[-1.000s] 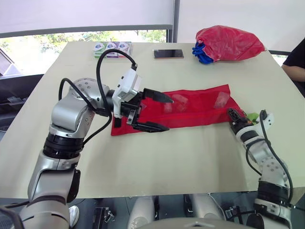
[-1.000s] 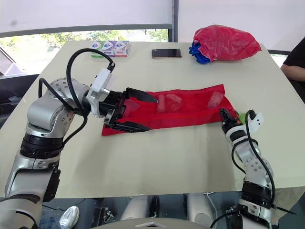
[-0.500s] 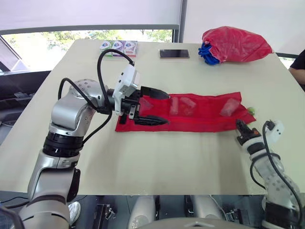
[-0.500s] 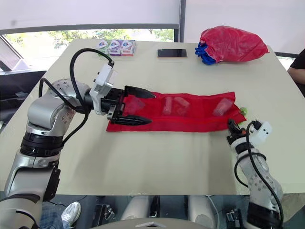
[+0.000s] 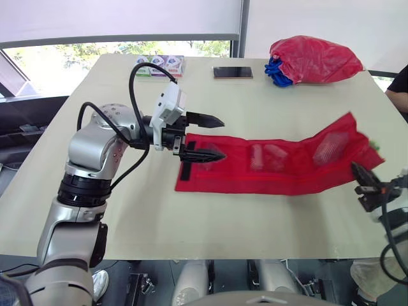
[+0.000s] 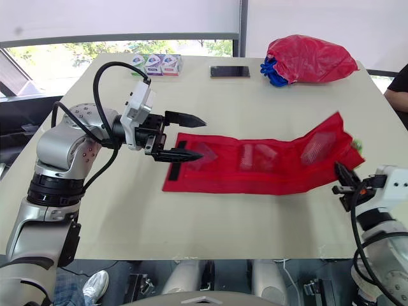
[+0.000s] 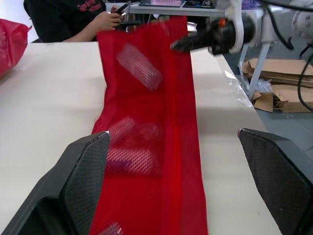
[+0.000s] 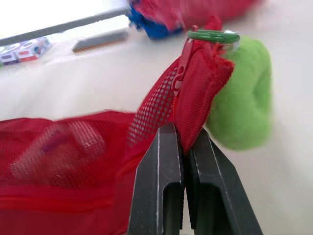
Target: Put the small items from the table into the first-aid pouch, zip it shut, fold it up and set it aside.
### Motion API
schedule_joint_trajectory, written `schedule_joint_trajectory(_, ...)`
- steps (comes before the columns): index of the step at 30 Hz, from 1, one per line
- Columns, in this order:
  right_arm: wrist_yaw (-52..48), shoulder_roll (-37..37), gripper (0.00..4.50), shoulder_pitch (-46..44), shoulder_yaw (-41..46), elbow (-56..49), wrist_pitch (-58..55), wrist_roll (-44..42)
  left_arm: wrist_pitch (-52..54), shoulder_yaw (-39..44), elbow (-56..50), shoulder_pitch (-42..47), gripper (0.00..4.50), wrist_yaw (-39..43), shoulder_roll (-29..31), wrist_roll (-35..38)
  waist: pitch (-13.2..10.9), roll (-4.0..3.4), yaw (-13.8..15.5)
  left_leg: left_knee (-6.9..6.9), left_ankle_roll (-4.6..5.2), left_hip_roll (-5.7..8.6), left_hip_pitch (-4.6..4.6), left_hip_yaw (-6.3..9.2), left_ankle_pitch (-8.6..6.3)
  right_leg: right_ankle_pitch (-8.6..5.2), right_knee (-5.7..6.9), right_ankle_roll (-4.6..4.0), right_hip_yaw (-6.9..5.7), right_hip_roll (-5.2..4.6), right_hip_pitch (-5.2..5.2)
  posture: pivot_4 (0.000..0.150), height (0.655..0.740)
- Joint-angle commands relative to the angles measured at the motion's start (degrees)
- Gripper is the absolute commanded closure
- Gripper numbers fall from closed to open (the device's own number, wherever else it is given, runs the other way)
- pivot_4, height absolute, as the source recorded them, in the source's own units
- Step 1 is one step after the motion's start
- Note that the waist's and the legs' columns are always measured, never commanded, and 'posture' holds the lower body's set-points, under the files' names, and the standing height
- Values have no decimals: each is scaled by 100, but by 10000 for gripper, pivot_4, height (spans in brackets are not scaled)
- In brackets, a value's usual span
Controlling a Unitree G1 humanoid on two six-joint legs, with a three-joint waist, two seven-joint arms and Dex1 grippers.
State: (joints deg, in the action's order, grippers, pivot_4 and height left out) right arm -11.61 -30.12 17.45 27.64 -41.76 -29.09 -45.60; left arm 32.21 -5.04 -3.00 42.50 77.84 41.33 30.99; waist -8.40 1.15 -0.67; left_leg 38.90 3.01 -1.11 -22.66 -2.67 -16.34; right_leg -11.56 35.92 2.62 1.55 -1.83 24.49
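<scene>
The red mesh first-aid pouch (image 5: 293, 173) lies stretched across the table (image 5: 268, 108), with pale packets showing through its pockets. Its right end is lifted off the surface. My right gripper (image 8: 182, 134) is shut on that end's fabric, just below the zipper pull and its green ring (image 8: 212, 35). A green fuzzy lump (image 8: 242, 98) hangs beside it. My left gripper (image 5: 223, 138) stands open at the pouch's left end, its lower finger resting over the fabric and the upper one clear of it. In the left wrist view the pouch (image 7: 151, 122) runs between my wide-spread fingers (image 7: 83, 166).
A red bag (image 5: 315, 57) with something blue in it sits at the back right. Beside it are a phone (image 5: 233, 72) and small packets (image 5: 159, 64). A person's arm (image 5: 398, 80) is at the right edge. Cardboard boxes (image 7: 279, 88) lie beyond the table.
The right gripper has pulled back to the right, dragging the pouch that way and raising its right end. The left gripper stayed open and near still.
</scene>
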Motion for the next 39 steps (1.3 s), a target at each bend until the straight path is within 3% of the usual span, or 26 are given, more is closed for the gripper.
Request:
schedule_joint_trajectory(1, -443, -452, 44826, -181, -63, -422, 149, 256, -71, 196, -28, 128, 0, 20, 133, 18, 0, 0, -5, 0, 0, 0, 0, -1, 0, 0, 1, 0, 1, 1, 0, 1500, 7400)
schedule_joint_trajectory(7, -960, -1423, 44826, -1354, -1179, -630, -323, 512, -35, 253, -113, 69, 0, -46, 225, 58, -3, 3, -12, 7, 0, -1, 0, -2, 0, -1, 2, -3, 2, 1, 0, 1500, 7400)
schedule_joint_trajectory(14, -1701, -2234, 44826, -2468, -3330, -296, -606, 1978, 2, 324, -278, -58, 0, -212, 298, 76, -4, 11, 36, 24, 1, 0, -18, 10, -1, 3, -3, -31, -8, -1, -1, 1500, 7400)
schedule_joint_trajectory(20, -2012, -2146, 44826, -3182, -4524, 20, -692, 3026, 100, 394, -437, -156, 0, -319, 307, 142, -3, 18, 9, 36, 3, 1, -16, 1, -1, 0, 0, -30, -5, -5, -1, 1500, 7400)
schedule_joint_trajectory(25, -1997, -1843, 44826, -3291, -4660, -139, -958, 3247, 160, 419, -524, -214, 0, -389, 299, 192, -3, 19, 11, 35, 1, -3, -16, 5, -1, 5, 1, -27, -11, -2, 0, 1500, 7400)
schedule_joint_trajectory(28, -2058, -1623, 35729, -3100, -4307, -474, -1220, 2858, 53, 451, -559, -311, 0, -366, 296, 183, -2, 19, 12, 35, 1, -4, -16, 4, -1, 11, 2, -17, -10, -2, -1, 1500, 7400)
schedule_joint_trajectory(30, -2151, -1526, 25592, -2983, -3986, -694, -1387, 2517, 18, 489, -564, -391, 0, -346, 312, 197, -2, 20, 14, 35, 1, -4, -16, 7, -1, 13, 2, -15, -12, -2, -1, 1500, 7400)
schedule_joint_trajectory(32, -2343, -1580, 19070, -2811, -3532, -913, -1507, 2133, -8, 544, -524, -512, 0, -326, 343, 210, -2, 20, 17, 35, 1, -4, -17, 5, -1, 13, 2, -14, -11, -4, -1, 1500, 7400)
schedule_joint_trajectory(35, -2629, -1721, 3664, -2604, -2913, -1109, -1628, 1629, 32, 642, -377, -721, 0, -323, 387, 228, -1, 21, 24, 36, 1, -4, -16, 6, -1, 13, 2, -15, -13, -6, -4, 1500, 7400)
schedule_joint_trajectory(36, -2693, -1747, 544, -2566, -2737, -1144, -1665, 1465, 27, 671, -320, -806, 0, -322, 401, 213, -1, 22, 24, 36, 1, -5, -14, 6, -1, 12, 2, -15, -13, -6, -4, 1500, 7400)
schedule_joint_trajectory(39, -2801, -1639, 544, -2553, -2135, -1121, -1708, 782, -76, 745, -75, -1166, 0, -392, 466, 55, -1, 22, 14, 35, 2, -5, -8, 8, -1, 12, 2, -15, -15, -6, -8, 1500, 7400)
